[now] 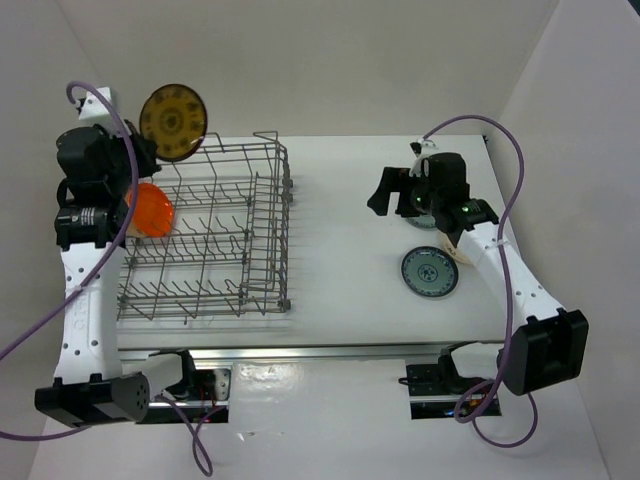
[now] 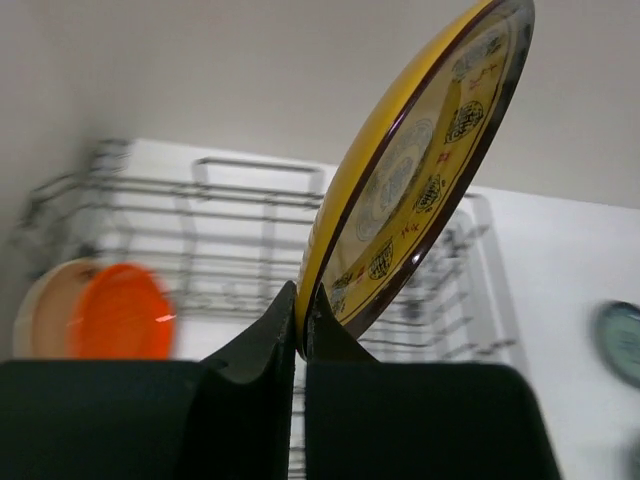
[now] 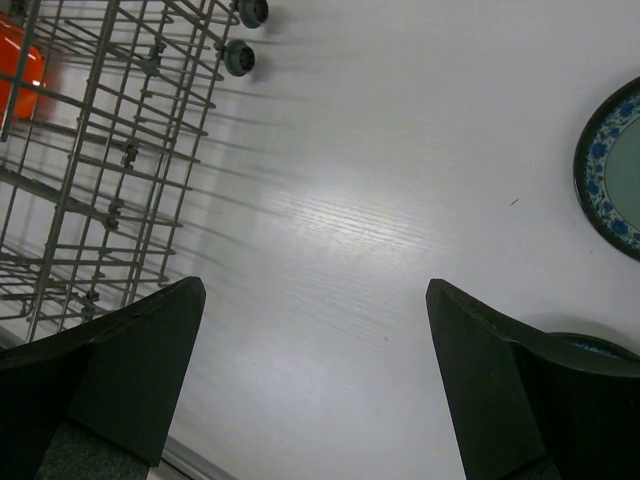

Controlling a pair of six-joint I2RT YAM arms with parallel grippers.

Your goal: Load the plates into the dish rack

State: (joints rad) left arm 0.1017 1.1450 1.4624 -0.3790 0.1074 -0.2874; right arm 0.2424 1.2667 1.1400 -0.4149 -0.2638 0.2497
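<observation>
We see the task about halfway done. The orange plate [image 1: 152, 211] stands at the left end of the dish rack [image 1: 268, 240]. The left claw [image 2: 302, 310] is pinched on the rim of the brown-and-yellow plate [image 1: 172, 122], holding it raised over the rack's far left corner and not yet slotted. One teal plate [image 1: 429, 272] lies flat on the tabletop [image 1: 340, 270]. The second teal plate [image 1: 420, 222] is partly hidden beneath the right arm. The right claw [image 3: 315, 290] hovers near them, spread wide and empty.

The left wrist view shows the cream plate [image 2: 35, 310], racked just behind the orange one. We judge that four plates remain to be loaded.
</observation>
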